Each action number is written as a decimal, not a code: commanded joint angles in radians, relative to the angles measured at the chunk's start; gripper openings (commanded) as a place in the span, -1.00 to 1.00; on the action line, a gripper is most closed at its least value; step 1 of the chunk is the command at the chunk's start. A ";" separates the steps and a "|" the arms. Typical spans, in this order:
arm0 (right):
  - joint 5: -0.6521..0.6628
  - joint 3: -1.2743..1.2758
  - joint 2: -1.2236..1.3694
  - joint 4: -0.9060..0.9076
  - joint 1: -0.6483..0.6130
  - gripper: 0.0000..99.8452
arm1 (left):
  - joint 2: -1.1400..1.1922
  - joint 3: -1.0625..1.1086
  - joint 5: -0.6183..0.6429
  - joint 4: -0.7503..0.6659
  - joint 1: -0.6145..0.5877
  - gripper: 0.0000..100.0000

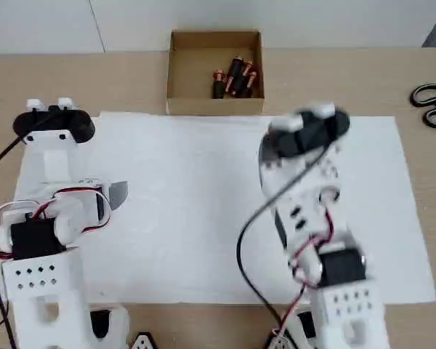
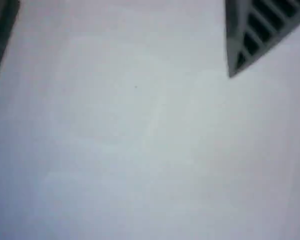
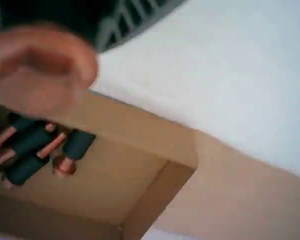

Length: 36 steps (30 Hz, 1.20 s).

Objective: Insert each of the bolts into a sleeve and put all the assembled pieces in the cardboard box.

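Note:
The cardboard box [image 1: 178, 73] stands at the far middle of the table and holds several assembled pieces [image 1: 236, 76], black sleeves with copper bolt ends. In the right wrist view the same pieces [image 3: 35, 150] lie in the box [image 3: 155, 192]. My right gripper [image 1: 276, 145] hangs over the white sheet, short of the box's right front corner. A blurred copper bolt end [image 3: 40, 70] with a dark sleeve sits close against its ribbed finger [image 3: 135, 15], and the gripper looks shut on this piece. My left gripper [image 2: 130, 35] is open over bare sheet at the left [image 1: 115, 193].
A white sheet [image 1: 203, 218] covers the middle of the table. Black-handled scissors [image 1: 432, 102] lie at the far right edge. Cables [image 1: 251, 240] trail from both arms toward the front.

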 commanded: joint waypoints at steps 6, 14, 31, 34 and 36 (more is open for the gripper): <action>0.005 -0.723 0.777 -0.107 0.013 -0.99 | -0.011 -0.039 0.000 0.005 -0.008 -0.45; 0.003 -1.171 1.336 -0.252 0.013 -0.99 | -0.009 -0.039 0.000 0.005 -0.008 -0.45; 0.002 -1.786 1.942 -0.259 0.016 -0.99 | -0.006 -0.038 0.000 0.026 -0.009 -0.45; 0.003 -1.844 2.012 -0.259 0.016 -0.99 | -0.006 -0.038 0.000 0.026 -0.009 -0.45; 0.003 -1.873 2.055 -0.257 0.016 -0.99 | -0.006 -0.038 0.000 0.026 -0.009 -0.45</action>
